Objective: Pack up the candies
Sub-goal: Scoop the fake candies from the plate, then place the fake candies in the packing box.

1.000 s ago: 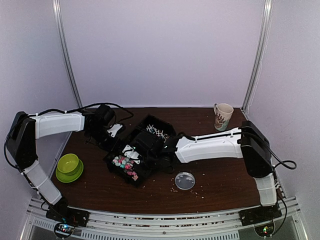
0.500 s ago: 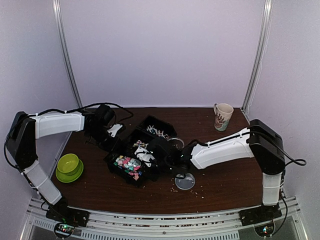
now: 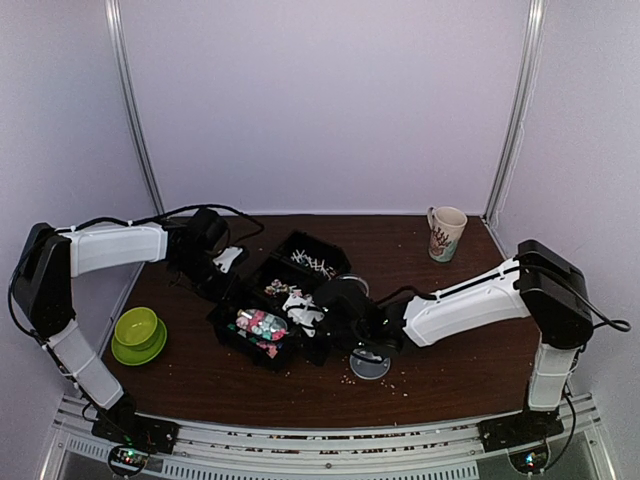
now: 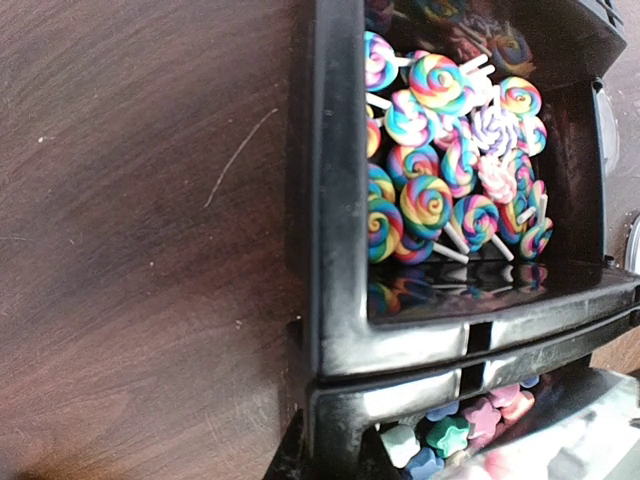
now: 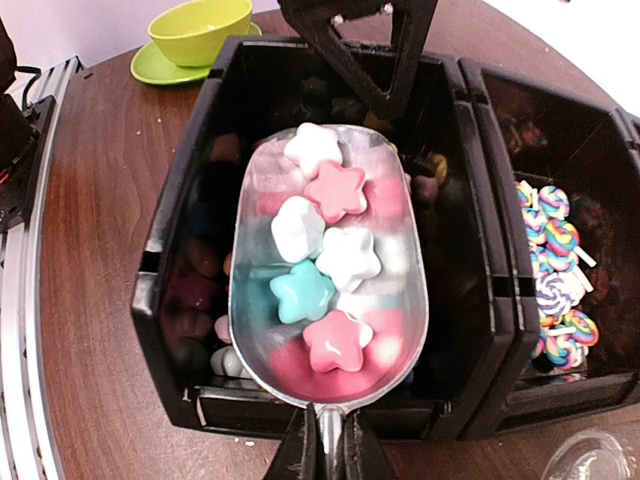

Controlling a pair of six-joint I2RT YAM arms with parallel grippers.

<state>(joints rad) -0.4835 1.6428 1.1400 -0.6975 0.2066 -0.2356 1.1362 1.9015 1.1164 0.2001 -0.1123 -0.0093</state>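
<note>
Pastel star candies (image 5: pixel 322 235) in pink, white and teal lie in a metal scoop (image 5: pixel 400 260). My right gripper (image 5: pixel 328 445) is shut on the scoop's handle and holds it over a black bin (image 5: pixel 178 200) of more star candies (image 3: pixel 258 324). The neighbouring bin (image 4: pixel 335 200) holds rainbow lollipops (image 4: pixel 440 170) on white sticks, which also show in the right wrist view (image 5: pixel 553 250). My left gripper (image 3: pixel 228 275) is shut on the star bin's far wall, one finger (image 5: pixel 335 50) on each side of the rim. From above, the scoop (image 3: pixel 300 306) hangs beside the right gripper (image 3: pixel 330 312).
A small clear round dish (image 3: pixel 370 362) lies on the brown table just right of the bins, with pale crumbs around it. A green bowl on a saucer (image 3: pixel 137 330) stands at the left. A patterned mug (image 3: pixel 446 232) stands at the back right.
The right arm has moved a little to the right, turning the scoop with star candies in it. The left arm has stayed on the bin.
</note>
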